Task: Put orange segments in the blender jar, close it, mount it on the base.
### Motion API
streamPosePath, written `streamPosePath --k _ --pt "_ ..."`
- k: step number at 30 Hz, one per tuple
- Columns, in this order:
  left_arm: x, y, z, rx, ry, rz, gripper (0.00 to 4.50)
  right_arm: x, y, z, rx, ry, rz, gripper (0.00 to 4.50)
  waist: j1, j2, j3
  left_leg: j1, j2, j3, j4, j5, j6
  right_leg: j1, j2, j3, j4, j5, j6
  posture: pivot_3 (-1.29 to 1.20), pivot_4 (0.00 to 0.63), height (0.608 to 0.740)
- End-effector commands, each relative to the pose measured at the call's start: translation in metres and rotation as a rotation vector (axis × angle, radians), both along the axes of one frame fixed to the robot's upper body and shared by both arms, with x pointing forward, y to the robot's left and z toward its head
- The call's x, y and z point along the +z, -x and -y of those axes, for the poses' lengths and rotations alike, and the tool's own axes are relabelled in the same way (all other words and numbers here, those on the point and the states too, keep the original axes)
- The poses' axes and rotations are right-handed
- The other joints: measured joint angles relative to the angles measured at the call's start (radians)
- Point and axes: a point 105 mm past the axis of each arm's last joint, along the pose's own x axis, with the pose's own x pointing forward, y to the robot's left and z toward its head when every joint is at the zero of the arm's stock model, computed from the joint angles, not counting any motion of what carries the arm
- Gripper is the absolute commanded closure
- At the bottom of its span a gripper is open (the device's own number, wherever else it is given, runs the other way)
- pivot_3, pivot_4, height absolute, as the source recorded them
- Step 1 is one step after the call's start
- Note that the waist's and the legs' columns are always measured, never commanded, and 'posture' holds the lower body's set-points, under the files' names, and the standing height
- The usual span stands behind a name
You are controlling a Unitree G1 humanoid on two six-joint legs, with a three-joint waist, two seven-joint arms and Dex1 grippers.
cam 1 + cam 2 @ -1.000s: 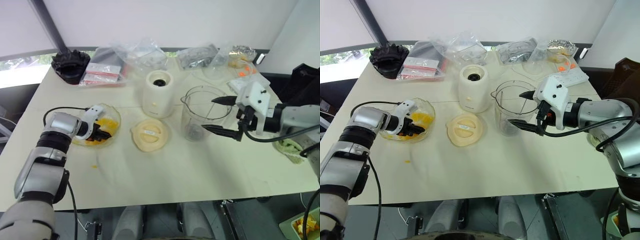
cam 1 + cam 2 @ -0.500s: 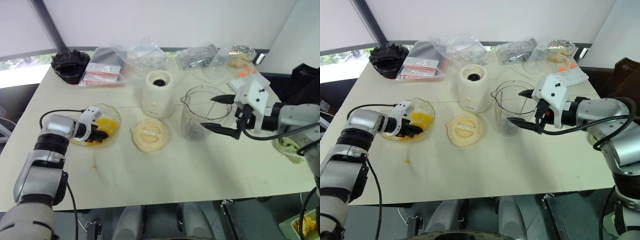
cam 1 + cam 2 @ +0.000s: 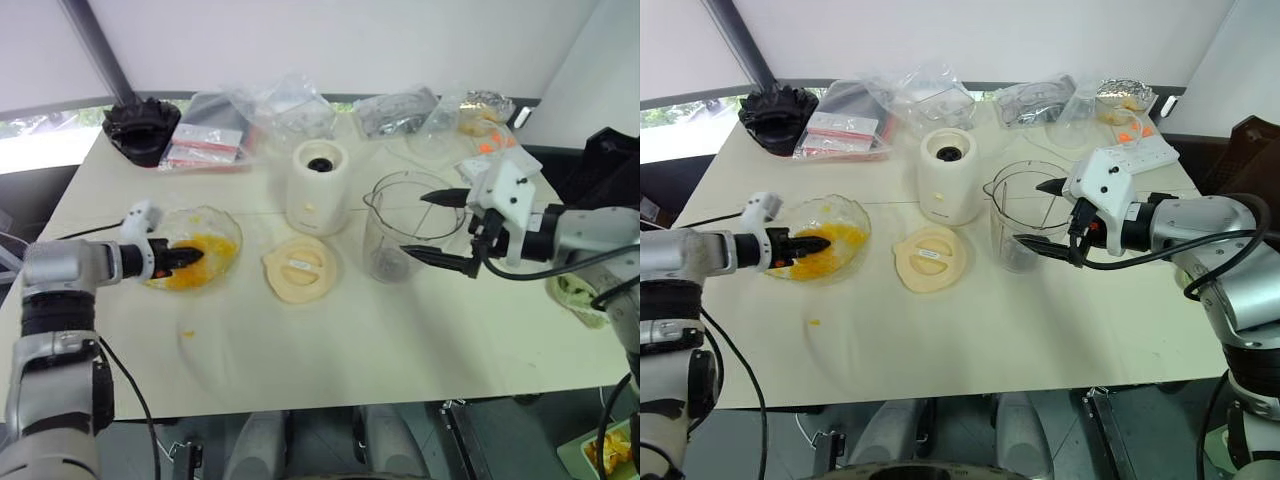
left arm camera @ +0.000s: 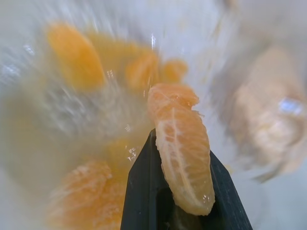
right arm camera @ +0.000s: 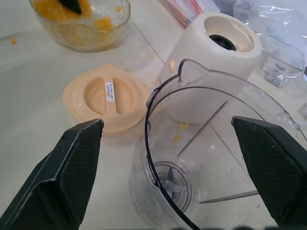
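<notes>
Segment of orange (image 4: 180, 148) sits clamped between the 2 black fingers (image 4: 144, 201) of the left claw (image 3: 188, 257), at the left of the frame, just over the clear bowl (image 3: 225, 232) where the other orange segments (image 3: 195, 272) lie. The right claw (image 3: 432, 227), at the right of the frame, has its fingers wide apart, 1 over the mouth of the blender jar (image 3: 400, 235), 1 just outside its near rim, and I cannot tell if they touch its wall. The jar stands in the middle right of the frame, open on top, with a few small bits of fruit inside near the blades (image 5: 170, 179).

To do this step well, the left arm should, I think, carry the segment high enough to pass over the rim of the jar and open only when it is above the mouth, because the fruit looks soft and wet and may slip or stick.

Between bowl and jar lie the flat cream lid (image 3: 298, 270) and, behind it, the base (image 3: 318, 188); the path goes over the lid. 1 small orange drop (image 3: 187, 333) lies on the table (image 3: 330, 350) in front of the bowl. Plastic bags (image 3: 290, 110) lie along the upper edge, close together.
</notes>
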Motion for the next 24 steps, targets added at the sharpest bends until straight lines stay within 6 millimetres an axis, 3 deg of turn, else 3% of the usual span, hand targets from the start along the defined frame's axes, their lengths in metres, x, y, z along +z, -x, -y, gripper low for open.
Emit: streamPosePath --k 1,5,14,19,24 --pt "0.035 0.000 -0.003 0.030 0.026 0.117 4.49 0.010 0.002 -0.001 0.011 0.006 0.048 0.00 0.001 0.000 0.000 0.000 0.000 0.000 0.000 0.000 0.000 0.000 0.000 0.000 0.000 0.000 0.000 0.00 0.150 0.740" --pt "0.067 -0.005 0.004 0.033 0.023 0.232 4.49 0.012 0.003 0.002 0.002 0.010 0.051 0.00 0.000 0.000 0.000 0.000 0.000 0.000 0.000 0.000 0.000 0.000 0.000 0.000 0.000 0.000 0.000 0.00 0.150 0.740" --pt "0.111 -0.024 0.030 -0.004 0.049 0.378 4.49 0.014 0.002 0.004 -0.006 0.017 0.061 0.00 -0.001 -0.002 0.001 0.000 -0.002 0.001 0.000 0.000 0.000 0.000 0.000 0.000 0.000 0.000 0.000 0.00 0.150 0.740" --pt "0.146 -0.033 0.073 -0.134 0.081 0.476 4.49 0.016 0.003 0.009 -0.037 0.013 0.066 0.00 0.004 -0.003 0.002 0.000 -0.003 0.001 0.000 0.000 0.000 0.001 0.000 0.000 0.000 0.000 0.000 0.00 0.150 0.740" --pt "0.185 -0.043 0.132 -0.302 0.120 0.598 4.49 0.014 0.012 0.013 -0.082 -0.003 0.064 0.00 0.008 -0.003 0.002 -0.001 -0.004 0.001 0.000 0.000 0.000 0.001 0.000 -0.001 -0.002 0.000 0.001 0.00 0.150 0.740"
